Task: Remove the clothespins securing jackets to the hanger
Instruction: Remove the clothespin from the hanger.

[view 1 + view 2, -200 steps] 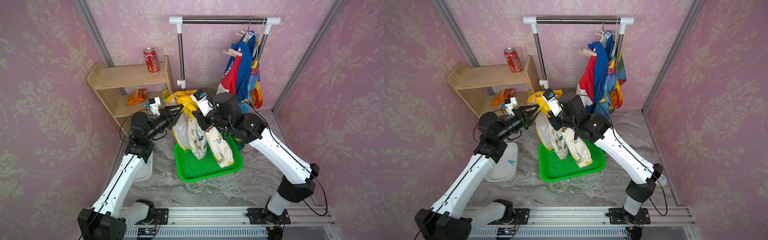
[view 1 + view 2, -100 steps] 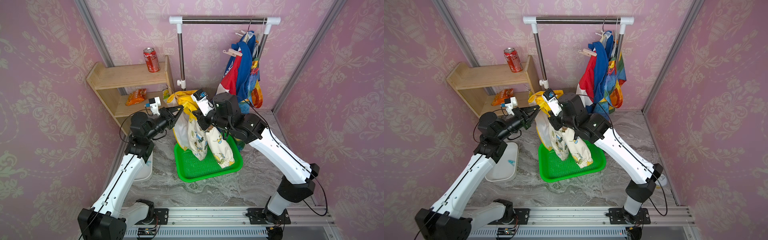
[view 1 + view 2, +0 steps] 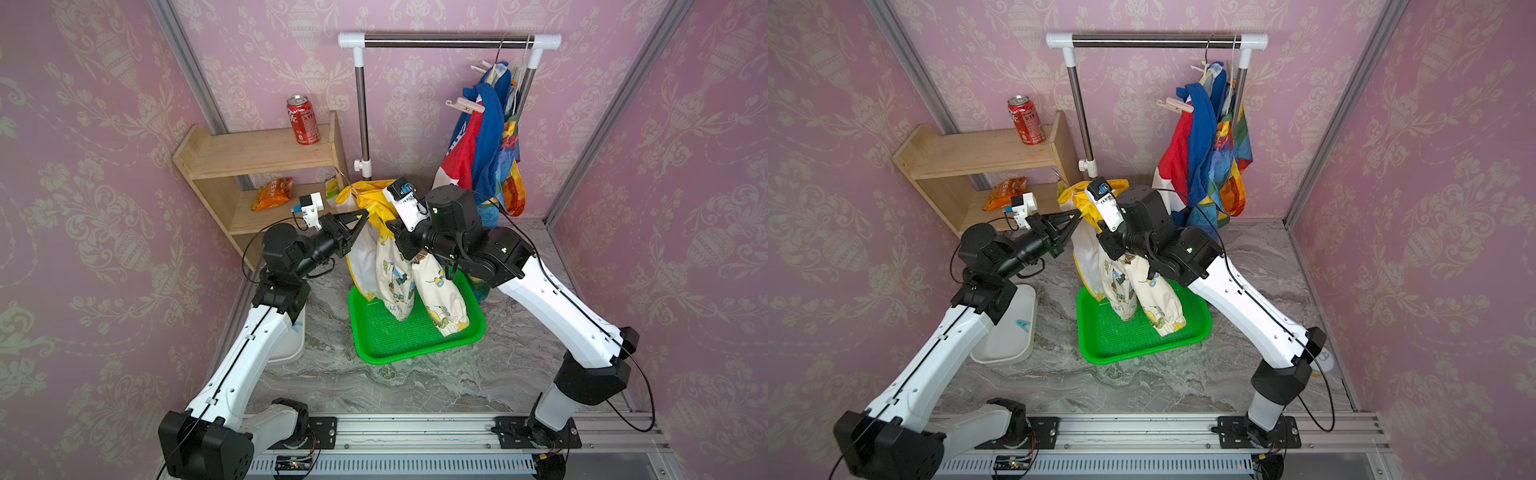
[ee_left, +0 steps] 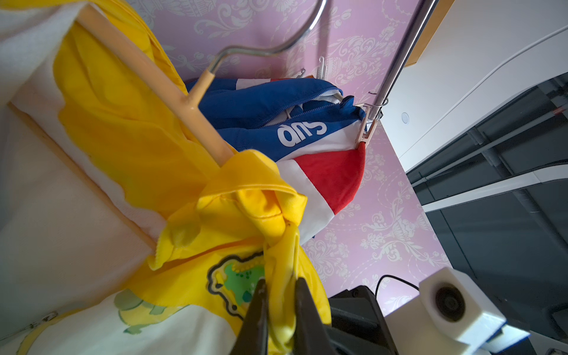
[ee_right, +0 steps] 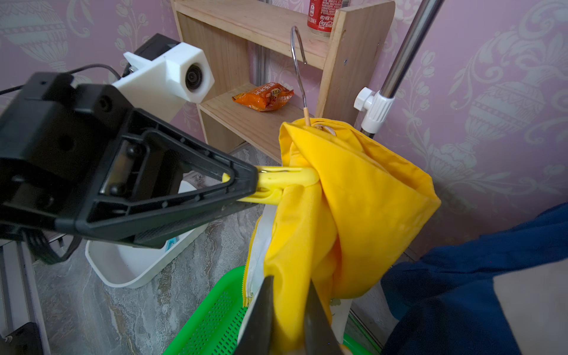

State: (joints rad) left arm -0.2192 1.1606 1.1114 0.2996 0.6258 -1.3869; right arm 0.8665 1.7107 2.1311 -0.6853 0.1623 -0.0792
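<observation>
Top views: left hand (image 3: 360,216) meets the yellow jacket (image 3: 395,274) at frame centre, over the green tray (image 3: 415,349); bare counter (image 3: 415,390) lower centre.
Left wrist: left hand pinched tight on the yellow clothespin (image 4: 281,261), clipped over the yellow jacket's edge by the hanger (image 4: 153,80).
Right wrist: right hand (image 5: 287,285) clamped on hanging yellow jacket fabric; yellow clothespin clear of it.

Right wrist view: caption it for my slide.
Left end effector pinches the yellow clothespin on the yellow jacket.

Glossy yellow plastic clothespin (image 5: 285,184), thin matt cloth jacket (image 5: 353,199)
</observation>
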